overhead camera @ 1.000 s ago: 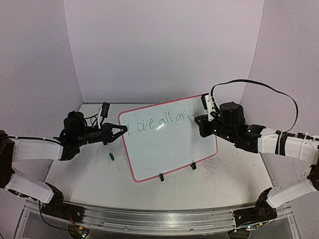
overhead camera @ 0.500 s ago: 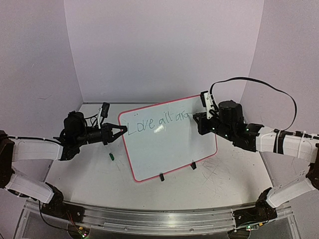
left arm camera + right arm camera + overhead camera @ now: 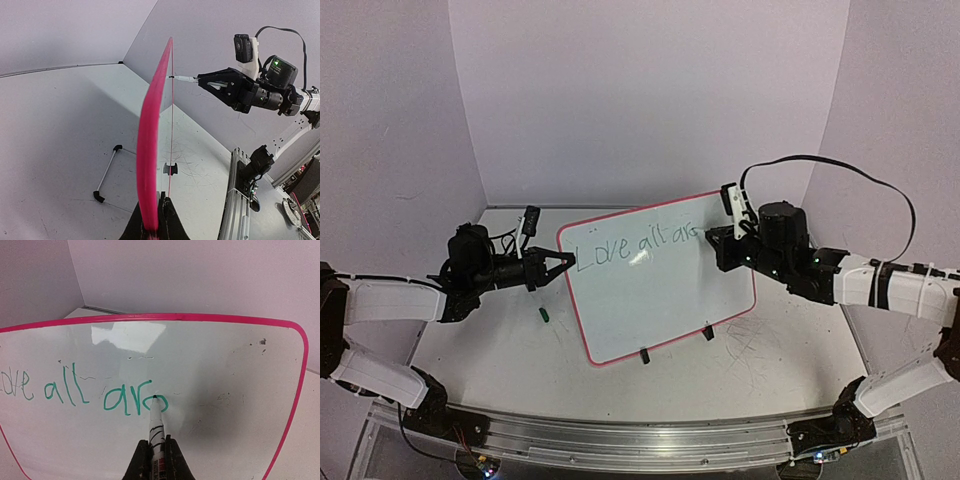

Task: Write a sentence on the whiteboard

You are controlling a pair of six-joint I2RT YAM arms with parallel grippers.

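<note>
Pinching the rim of the whiteboard (image 3: 650, 300), the left gripper (image 3: 563, 264) is closed on the board standing just ahead of it. The right gripper (image 3: 154, 460) clamps a marker (image 3: 156, 425), whose tip touches the green sentence (image 3: 100, 395) at "Love all aro".

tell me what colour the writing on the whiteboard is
Green, best seen in the right wrist view, where the sentence sits on the whiteboard.

The scuffed white tabletop (image 3: 770, 385) is being enclosed by plain pale walls (image 3: 650, 90) — back and both sides — and is being lit evenly.
</note>
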